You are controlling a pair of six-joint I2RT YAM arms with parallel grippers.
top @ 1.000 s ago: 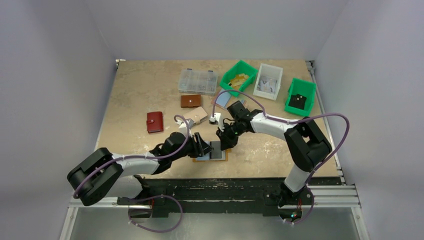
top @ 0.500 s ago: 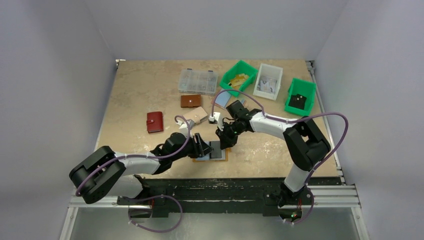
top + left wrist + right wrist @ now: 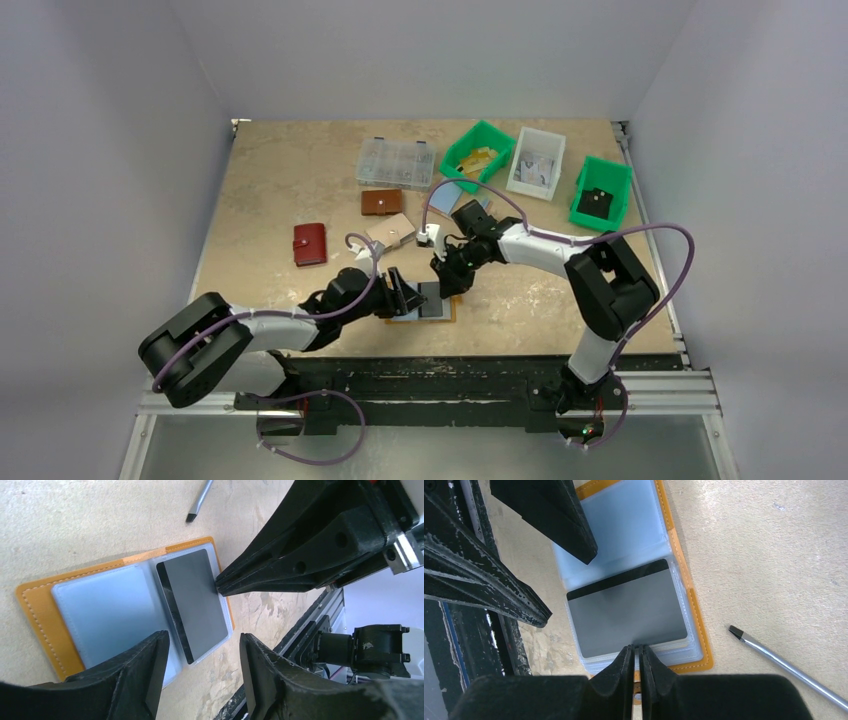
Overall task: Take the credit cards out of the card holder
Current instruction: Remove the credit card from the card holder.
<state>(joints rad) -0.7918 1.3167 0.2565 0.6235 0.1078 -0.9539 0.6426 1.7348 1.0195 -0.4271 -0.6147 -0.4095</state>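
Note:
The mustard card holder [image 3: 451, 314] lies open near the table's front edge. Its right half shows a silvery grey card [image 3: 197, 607] with a dark stripe. Its left half shows a pale blue card [image 3: 107, 612] under a clear sleeve. My left gripper [image 3: 203, 640] is open and empty, hovering over the holder's near edge [image 3: 35, 610]. My right gripper [image 3: 637, 650] is shut, and its tips touch the grey card's [image 3: 626, 610] outer edge. In the top view the left gripper [image 3: 405, 290] and the right gripper [image 3: 447, 290] meet over the holder.
A thin metal tool [image 3: 784, 665] lies just beyond the holder. A red wallet [image 3: 310, 244], brown wallet [image 3: 381, 202], beige holder [image 3: 392, 232], clear box [image 3: 396, 162], blue-topped stack [image 3: 445, 198], two green bins [image 3: 477, 152] [image 3: 600, 193] and a white bin [image 3: 536, 162] stand farther back.
The right wrist has shifted slightly left and back while its tips stay at the holder. The left arm has barely moved.

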